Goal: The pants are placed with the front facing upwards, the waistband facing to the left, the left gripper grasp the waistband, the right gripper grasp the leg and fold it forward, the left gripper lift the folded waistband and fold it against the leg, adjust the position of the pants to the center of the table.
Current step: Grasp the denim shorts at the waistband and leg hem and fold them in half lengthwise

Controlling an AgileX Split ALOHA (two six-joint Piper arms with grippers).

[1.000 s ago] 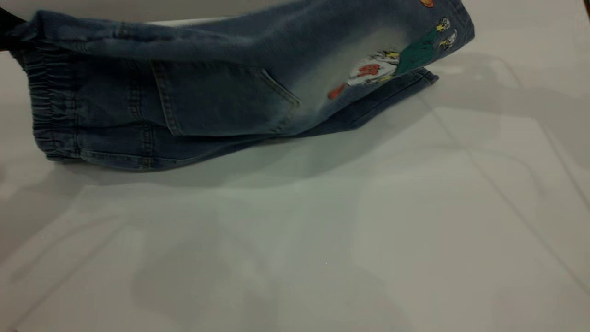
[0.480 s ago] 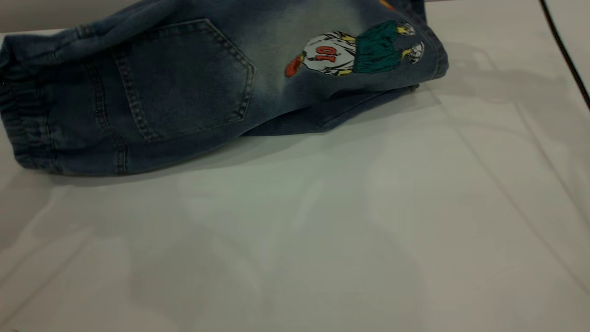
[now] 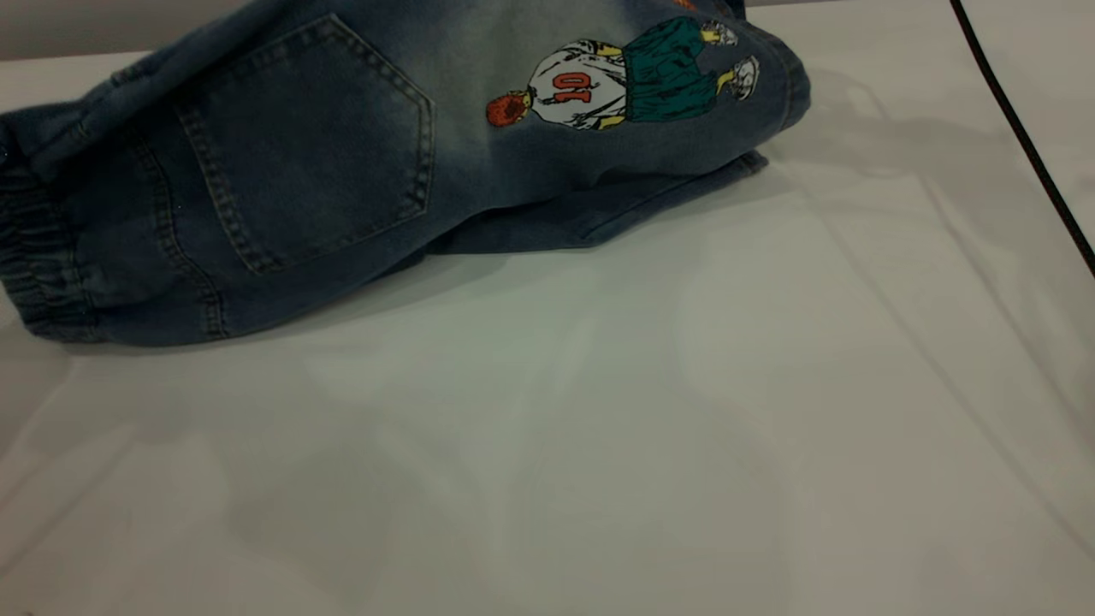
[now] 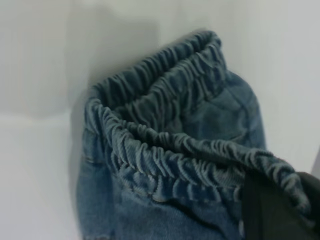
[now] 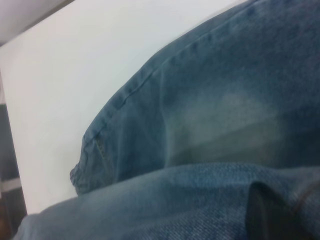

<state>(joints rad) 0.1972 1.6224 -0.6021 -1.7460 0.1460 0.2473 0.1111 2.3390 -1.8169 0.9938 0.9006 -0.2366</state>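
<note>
The blue denim pants (image 3: pixel 342 154) lie folded lengthwise at the back left of the white table (image 3: pixel 599 428). Their patch back pocket (image 3: pixel 316 145) and the cartoon print numbered 10 (image 3: pixel 616 81) face up. The gathered waistband (image 3: pixel 34 257) is at the left and the leg (image 3: pixel 684 137) at the right, with a lower layer's hem peeking out beneath. Neither gripper shows in the exterior view. In the left wrist view the black left gripper (image 4: pixel 270 210) is shut on the ruffled waistband (image 4: pixel 165 150). In the right wrist view the right gripper (image 5: pixel 272 215) is shut on the leg (image 5: pixel 225 115), mostly buried in denim.
A black cable (image 3: pixel 1018 137) runs down the right side above the table. The front and right of the table are bare, faintly creased white surface. The table's far edge (image 5: pixel 40 35) shows in the right wrist view.
The raised upper layer has swung forward and sunk onto the lower layer. The pocket and print now lie flatter and face up, and the waistband end has dropped lower.
</note>
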